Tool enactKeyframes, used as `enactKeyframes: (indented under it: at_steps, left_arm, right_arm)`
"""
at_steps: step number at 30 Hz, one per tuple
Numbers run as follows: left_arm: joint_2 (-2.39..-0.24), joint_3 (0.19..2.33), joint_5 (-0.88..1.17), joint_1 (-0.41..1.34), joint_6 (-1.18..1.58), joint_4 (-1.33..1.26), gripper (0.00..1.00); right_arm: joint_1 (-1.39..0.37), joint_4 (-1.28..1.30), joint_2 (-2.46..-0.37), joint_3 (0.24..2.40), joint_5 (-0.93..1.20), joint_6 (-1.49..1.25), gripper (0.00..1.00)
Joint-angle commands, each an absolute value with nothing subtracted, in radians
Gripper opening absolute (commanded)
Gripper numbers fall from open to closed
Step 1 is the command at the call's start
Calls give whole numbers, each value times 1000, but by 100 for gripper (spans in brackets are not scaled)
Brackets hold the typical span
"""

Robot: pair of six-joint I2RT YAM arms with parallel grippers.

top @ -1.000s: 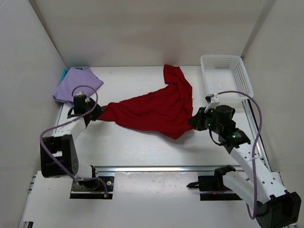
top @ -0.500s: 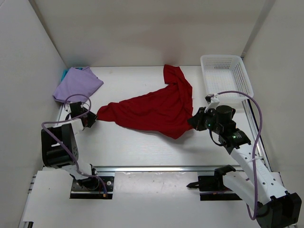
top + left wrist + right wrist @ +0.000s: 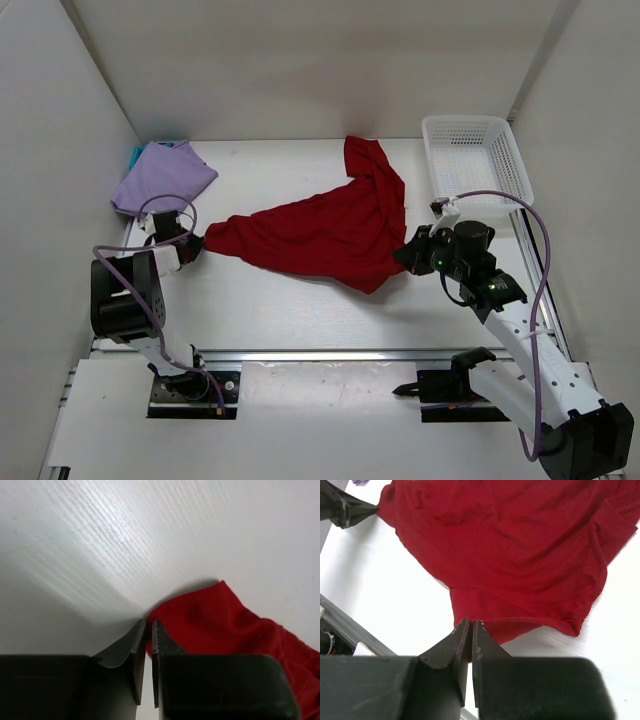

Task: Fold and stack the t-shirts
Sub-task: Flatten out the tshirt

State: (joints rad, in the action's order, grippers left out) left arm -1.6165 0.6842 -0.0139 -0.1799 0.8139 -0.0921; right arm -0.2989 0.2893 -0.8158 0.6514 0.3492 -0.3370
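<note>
Illumination is bright, even and overhead. In the top view the white table (image 3: pixel 300 300) carries only short, soft shadows under the arms. In the left wrist view a broad sheen streaks the table grain at upper left (mild glare, grain still legible). The red t-shirt (image 3: pixel 220 625) throws a soft dark shadow along its upper edge. In both wrist views the near fingers (image 3: pixel 454 652) are dark and slightly soft.
</note>
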Motion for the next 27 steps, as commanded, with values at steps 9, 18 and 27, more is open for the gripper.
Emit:
enactKeyframes:
  at_steps: [9,18,27]
  left_arm:
    - [-1577,755,-29,-134,772,-106,0]
    - [-1176,983,152,57,624,214,0]
    - [-1006,1447,469,-135,686,393,0]
  right_arm:
    - [-266,238,-819,661,351,-331,0]
    - [-378,500,-795,967,23,-295,0]
    - [-612,958,-1042,1911,-423,-198,0]
